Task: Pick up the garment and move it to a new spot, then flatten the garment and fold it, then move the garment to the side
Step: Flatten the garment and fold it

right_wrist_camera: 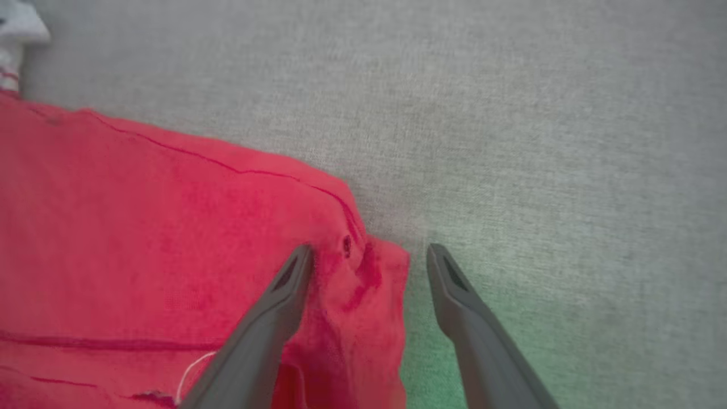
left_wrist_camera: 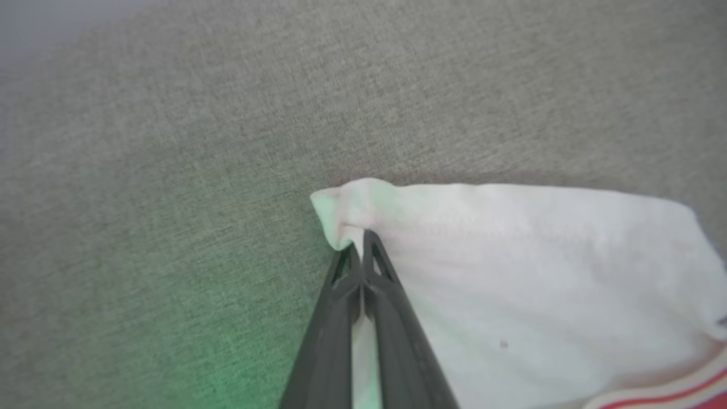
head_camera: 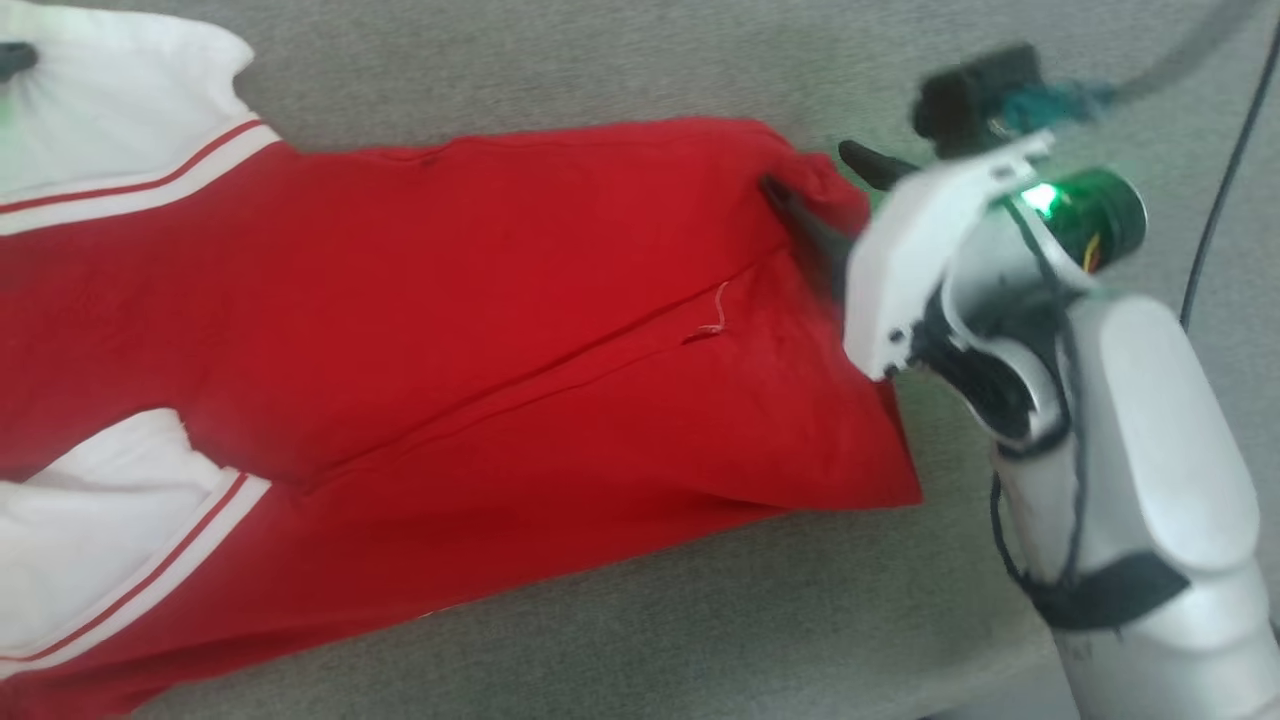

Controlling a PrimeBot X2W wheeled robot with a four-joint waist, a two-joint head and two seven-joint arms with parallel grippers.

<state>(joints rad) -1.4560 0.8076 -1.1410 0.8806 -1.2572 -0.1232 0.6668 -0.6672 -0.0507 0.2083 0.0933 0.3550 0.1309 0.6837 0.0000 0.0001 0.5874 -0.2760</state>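
Nearest on the left, a white sleeve (head_camera: 90, 520) of the garment (head_camera: 500, 330) lies flat on the grey cloth-covered table (head_camera: 700, 620), with 2 red-and-white stripes along its seam. From there the red body of the shirt stretches across the table to the right, its hem at the right end and a long crease running through its middle, with a loose pale thread (head_camera: 712, 318) on it.

At the near right the robot's pale forearm (head_camera: 1160, 470) reaches up and left toward that hem, a green light (head_camera: 1045, 200) glowing at the wrist. The right gripper (right_wrist_camera: 369, 258) has its jaws spread wide at the far corner of the hem (right_wrist_camera: 380, 272): 1 finger lies on the red cloth, the other over bare table just beside the corner, so the bunched corner sits between them, not yet clamped.

Farther back on the left lies the other white sleeve (left_wrist_camera: 511, 272). The left gripper (left_wrist_camera: 362, 238) has its jaws pressed together, pinching the outer corner of this sleeve, which puckers at the tips. A black cable (head_camera: 1230, 170) runs along the far right.
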